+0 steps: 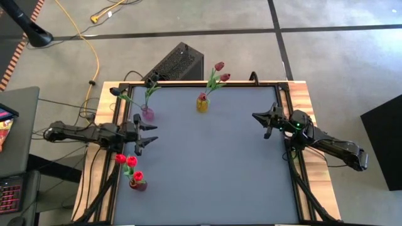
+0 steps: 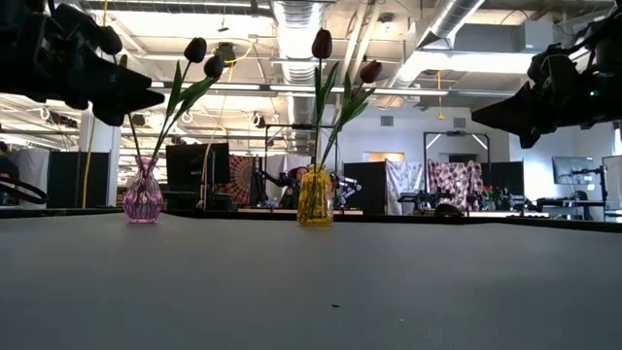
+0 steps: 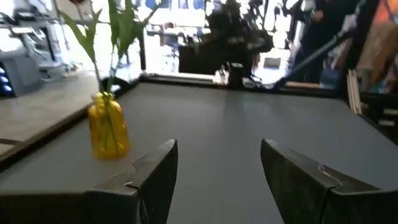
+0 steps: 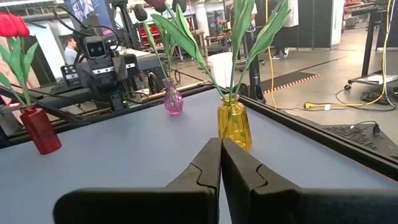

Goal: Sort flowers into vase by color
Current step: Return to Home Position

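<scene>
Sorting looks finished on the grey bench (image 1: 207,169): no stem lies loose on it, and every bloom in view stands in a vase.

At the left edge, the left hand (image 1: 151,134) hangs above the surface with its fingers spread and nothing between them. It sits between two vases. The red vase (image 1: 137,183), toward the near left corner, holds three red flowers (image 1: 131,161). The pink vase (image 1: 147,113), toward the far left corner, carries the near-black flowers (image 1: 152,80) on long, leaning stems. At the middle of the far edge, the yellow vase (image 1: 202,103) holds the maroon flowers (image 1: 219,66). Over the right side, well apart from all three vases, the right hand (image 1: 259,116) is pinched closed on nothing.

The step in hand appears to be the retreat to rest. The next move asks both arms to draw back and fold away. The left arm likely needs the more care, because tall stems stand near it on either side and a brush could tip a vase.

The surface is a flat grey mat framed by black rails on pale wood. Around it lies a concrete floor with dark seams, where a yellow cable (image 1: 94,56) trails and a black slatted box (image 1: 179,63) sits beyond the far edge. Seen from bench height, the room is an open workshop with ceiling ducts, strip lights and other equipment.
</scene>
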Robot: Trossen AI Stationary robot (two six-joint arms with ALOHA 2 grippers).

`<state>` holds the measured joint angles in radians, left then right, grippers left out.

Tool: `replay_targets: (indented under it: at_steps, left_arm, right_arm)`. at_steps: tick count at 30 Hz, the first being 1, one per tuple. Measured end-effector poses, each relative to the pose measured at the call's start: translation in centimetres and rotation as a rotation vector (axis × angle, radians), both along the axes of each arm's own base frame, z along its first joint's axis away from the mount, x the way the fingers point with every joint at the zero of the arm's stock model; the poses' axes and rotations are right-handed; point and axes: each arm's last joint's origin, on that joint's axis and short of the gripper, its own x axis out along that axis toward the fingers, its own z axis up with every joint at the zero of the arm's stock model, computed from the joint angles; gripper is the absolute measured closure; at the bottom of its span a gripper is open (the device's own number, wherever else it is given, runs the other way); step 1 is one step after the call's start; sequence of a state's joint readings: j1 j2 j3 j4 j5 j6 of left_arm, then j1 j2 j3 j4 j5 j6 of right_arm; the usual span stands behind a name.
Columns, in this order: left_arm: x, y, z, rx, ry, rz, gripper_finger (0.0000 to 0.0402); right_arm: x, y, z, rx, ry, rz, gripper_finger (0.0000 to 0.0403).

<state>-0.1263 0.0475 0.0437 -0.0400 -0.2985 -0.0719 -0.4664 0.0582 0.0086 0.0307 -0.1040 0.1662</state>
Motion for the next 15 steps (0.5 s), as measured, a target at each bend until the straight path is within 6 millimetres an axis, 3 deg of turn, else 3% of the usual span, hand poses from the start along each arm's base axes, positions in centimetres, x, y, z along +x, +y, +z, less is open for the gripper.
replay_targets:
  at_steps: [15]
  left_arm:
    - [0.26, -0.04, -0.33, 0.005, 0.04, -0.005, 0.0182]
  right_arm:
    - [0.0, 0.0, 0.0, 0.0, 0.0, 0.0, 0.0363]
